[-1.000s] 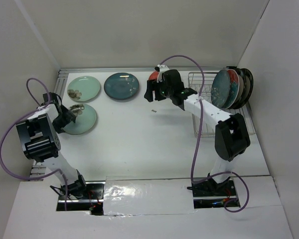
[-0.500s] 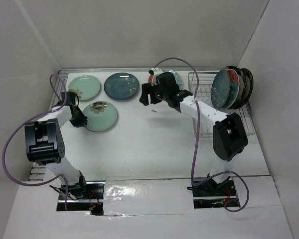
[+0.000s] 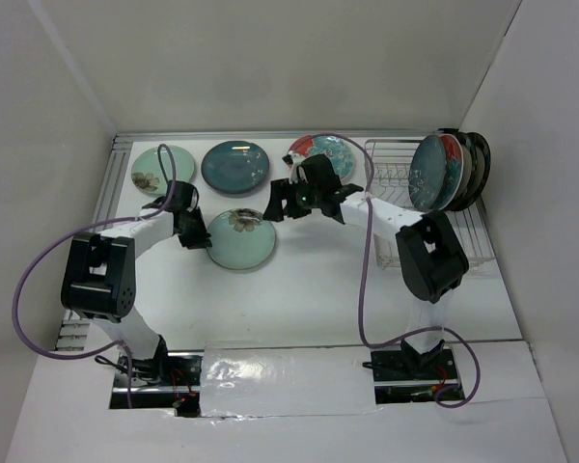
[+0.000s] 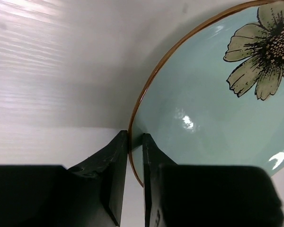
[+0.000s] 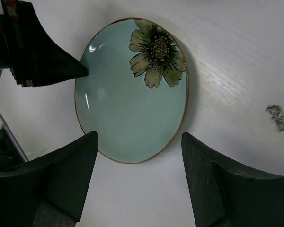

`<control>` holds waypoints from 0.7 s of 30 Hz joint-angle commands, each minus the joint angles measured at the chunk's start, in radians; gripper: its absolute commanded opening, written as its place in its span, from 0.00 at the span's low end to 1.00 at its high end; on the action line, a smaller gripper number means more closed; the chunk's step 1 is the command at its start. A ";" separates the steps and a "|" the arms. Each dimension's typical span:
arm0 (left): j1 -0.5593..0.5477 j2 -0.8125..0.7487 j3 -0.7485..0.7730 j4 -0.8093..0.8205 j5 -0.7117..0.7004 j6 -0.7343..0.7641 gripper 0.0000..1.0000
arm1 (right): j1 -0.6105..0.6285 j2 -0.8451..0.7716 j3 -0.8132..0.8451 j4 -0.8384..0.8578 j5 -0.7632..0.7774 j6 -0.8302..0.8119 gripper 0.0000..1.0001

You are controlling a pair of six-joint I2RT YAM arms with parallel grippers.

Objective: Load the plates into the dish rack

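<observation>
mint plate (image 3: 241, 238) slid toward centre, left fingers (image 4: 114, 179) pinching its rim

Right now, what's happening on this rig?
The left gripper has its jaws pinched on the rim of a pale mint green round ceramic plate with a flower, near the middle of the white table. The right gripper hovers over that plate, jaws open wide. The silver wire dish rack on the right already holds several upright plates at its far end. Three more lie flat along the far edge: a mint plate, a dark teal plate and a red-and-teal plate.
</observation>
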 commanded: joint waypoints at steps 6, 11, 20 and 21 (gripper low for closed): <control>-0.075 0.058 -0.103 -0.049 0.097 -0.054 0.00 | -0.023 0.065 -0.113 0.126 -0.092 0.122 0.78; -0.099 0.058 -0.103 -0.030 0.097 -0.065 0.00 | -0.052 0.088 -0.166 0.155 -0.121 0.147 0.76; -0.108 0.058 -0.103 -0.030 0.097 -0.056 0.00 | -0.052 0.099 -0.210 0.155 -0.084 0.127 0.73; -0.108 0.058 -0.103 -0.030 0.097 -0.056 0.00 | -0.052 0.108 -0.221 0.166 -0.109 0.127 0.73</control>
